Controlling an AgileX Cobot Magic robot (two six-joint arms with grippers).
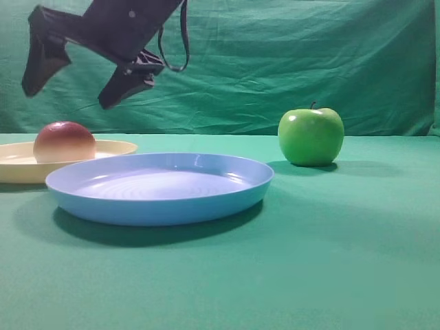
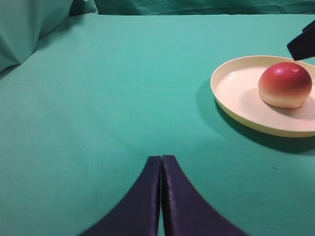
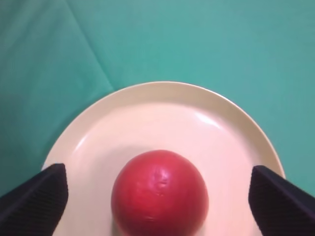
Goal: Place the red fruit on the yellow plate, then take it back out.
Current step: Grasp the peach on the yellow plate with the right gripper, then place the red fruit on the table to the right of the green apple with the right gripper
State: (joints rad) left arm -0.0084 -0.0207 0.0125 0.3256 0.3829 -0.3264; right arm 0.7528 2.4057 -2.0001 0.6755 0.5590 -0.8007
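On plate (image 3: pixel 162 110), fruit (image 3: pixel 158 192) sits near the middle; right gripper (image 3: pixel 157 194) wide apart above, empty; left gripper (image 2: pixel 161 162) closed, empty.

Right claw (image 1: pixel 69 72) hangs raised, jaws spread wide and empty; left claw (image 2: pixel 161 169) sits low, jaws pressed together.

The scene is viewed low and level across the green cloth-covered tabletop (image 1: pixel 330 275) in the exterior high view. A closer oblique look is given by the left wrist view. The shallow pale yellow plastic plate (image 3: pixel 216 132), shared by all views, is seen steeply from above in the right wrist view.
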